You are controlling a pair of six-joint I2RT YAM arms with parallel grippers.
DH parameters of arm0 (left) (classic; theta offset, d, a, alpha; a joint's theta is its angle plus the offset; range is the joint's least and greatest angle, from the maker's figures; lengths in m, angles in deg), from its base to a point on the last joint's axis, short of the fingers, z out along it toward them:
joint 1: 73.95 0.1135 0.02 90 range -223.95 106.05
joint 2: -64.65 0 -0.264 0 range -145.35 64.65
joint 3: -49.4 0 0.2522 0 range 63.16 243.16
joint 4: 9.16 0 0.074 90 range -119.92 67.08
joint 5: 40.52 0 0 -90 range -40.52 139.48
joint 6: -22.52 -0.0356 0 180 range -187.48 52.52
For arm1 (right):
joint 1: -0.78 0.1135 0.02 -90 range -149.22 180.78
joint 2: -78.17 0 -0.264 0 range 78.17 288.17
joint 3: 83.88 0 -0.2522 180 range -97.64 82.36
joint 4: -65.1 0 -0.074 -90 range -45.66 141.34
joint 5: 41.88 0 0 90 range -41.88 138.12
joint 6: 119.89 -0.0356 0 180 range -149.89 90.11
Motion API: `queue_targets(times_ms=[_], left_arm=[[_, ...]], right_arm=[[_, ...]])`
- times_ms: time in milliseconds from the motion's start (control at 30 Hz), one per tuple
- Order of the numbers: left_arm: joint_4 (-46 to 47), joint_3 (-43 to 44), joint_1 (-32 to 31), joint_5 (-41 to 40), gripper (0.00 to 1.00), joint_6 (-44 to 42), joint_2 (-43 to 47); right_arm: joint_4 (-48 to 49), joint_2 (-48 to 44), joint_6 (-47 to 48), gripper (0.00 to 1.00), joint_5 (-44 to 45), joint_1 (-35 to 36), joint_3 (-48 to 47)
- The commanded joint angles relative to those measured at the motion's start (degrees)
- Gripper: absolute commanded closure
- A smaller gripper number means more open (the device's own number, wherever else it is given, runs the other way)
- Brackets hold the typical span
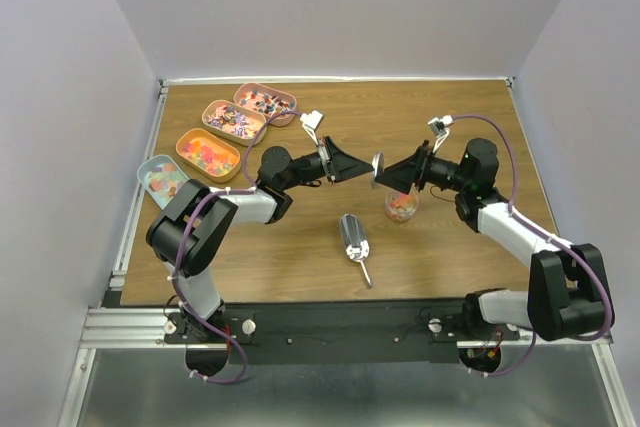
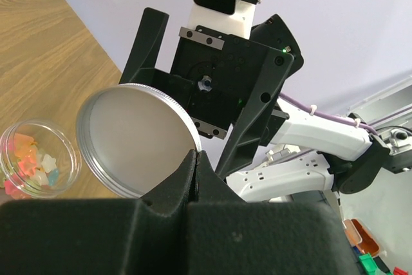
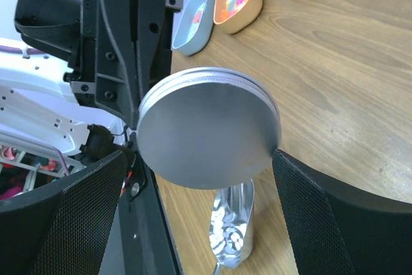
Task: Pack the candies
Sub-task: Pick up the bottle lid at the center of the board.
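Plain pale lilac walls (image 1: 350, 7) enclose a wood-grain table (image 1: 290, 257), apparently under even light.

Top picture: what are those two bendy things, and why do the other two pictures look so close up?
Those are two robot arms, bolted at the near edge of a wooden table. The top picture comes from a camera looking down on them. The other two come from a little camera on each wrist, so each one sees its own jaws up close. The left arm has its jaws shut on the edge of a round silver lid, held up off the table. The right arm has its jaws open on either side of that lid. On the table are a silver scoop, a small clear jar with candies inside, and four oval tins of colourful sweets.
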Motion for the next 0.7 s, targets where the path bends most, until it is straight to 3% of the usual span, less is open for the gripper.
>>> queue_targets(times_ms=[0, 667], left_arm=[[0.52, 0.72, -0.15, -0.13, 1.00, -1.10, 1.54], [0.25, 0.98, -0.41, 0.92, 1.00, -1.54, 1.54]], right_arm=[[-2.01, 1.61, 1.77, 0.00, 0.70, 0.72, -1.49], [-4.48, 2.22, 4.50, 0.00, -1.05, 0.81, -3.78]])
